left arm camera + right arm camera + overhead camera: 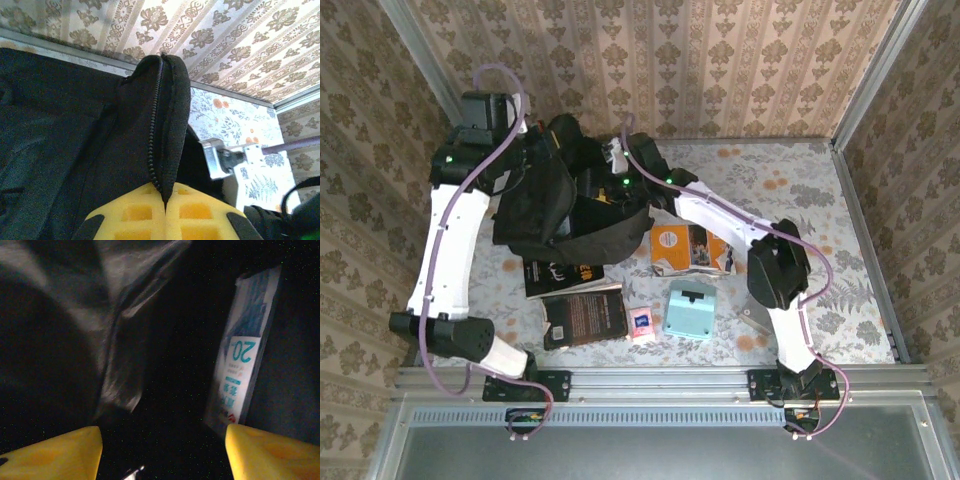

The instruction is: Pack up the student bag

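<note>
The student bag (545, 205), a large black soft fabric backpack, lies at the far-left part of the flower-pattern table (790, 190), between the two arms, w/ its mouth held open.

The left gripper (165, 212) is closed fully on the zip edge of the bag; its yellow fingertips press together w/ the fabric and the zip line between them, and they lift this edge up. The right gripper (160, 455) is inside the dark interior of the bag. Its yellow fingers are wide apart and there is nothing between them.

Done so far, as I judge: at least one item is in. A thin white-and-blue booklet w/ a teal "20" (243, 360) stands against the inner wall, just beside the right finger but not touching it.

Left to do: approx. five items are on the table, near the bag:
- a black book w/ orange letters (563, 272), partly under the bag
- a dark brown book (586, 318)
- a small pink-white packet (641, 325)
- a flat teal box (690, 310)
- an orange printed pack (685, 248)

So the task is in an early stage, I think; most pcs are not packed yet and the zip is open.
</note>
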